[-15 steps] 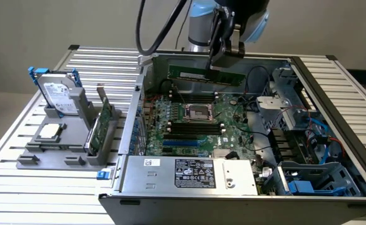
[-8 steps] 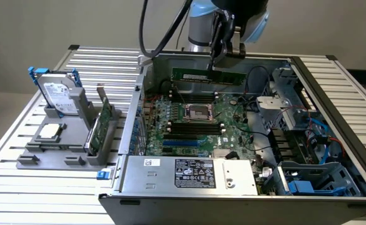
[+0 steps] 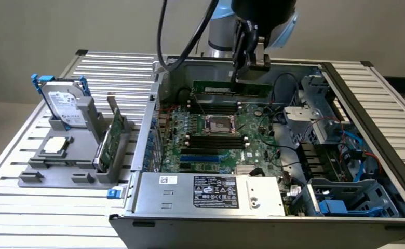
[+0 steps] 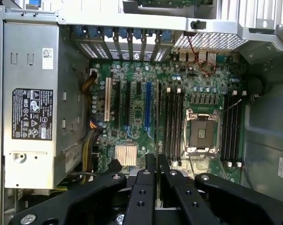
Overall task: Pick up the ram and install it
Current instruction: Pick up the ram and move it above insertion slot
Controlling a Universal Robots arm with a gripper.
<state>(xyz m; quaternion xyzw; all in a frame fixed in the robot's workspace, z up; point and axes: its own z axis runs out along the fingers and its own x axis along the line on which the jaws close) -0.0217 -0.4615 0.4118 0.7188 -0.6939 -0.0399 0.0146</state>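
Observation:
The ram (image 3: 223, 87) is a slim green stick with black chips, hanging level above the far part of the open computer case (image 3: 368, 135). My gripper (image 3: 247, 70) is shut on its upper edge near the middle. In the wrist view the ram (image 4: 157, 122) shows edge-on as a thin dark line running out from my gripper (image 4: 156, 176), over the green motherboard (image 4: 146, 93). It lies beside the black memory slots (image 4: 174, 122), which flank the processor socket (image 4: 200, 131). In the exterior view the slots (image 3: 216, 141) lie nearer than the ram and below it.
A grey power supply (image 3: 210, 192) fills the case's near end, and a drive cage with blue cables (image 3: 348, 150) stands at the exterior view's right. Outside the case, a grey fixture (image 3: 64, 171) holds a hard drive (image 3: 64, 106) and a broader green card (image 3: 112, 137).

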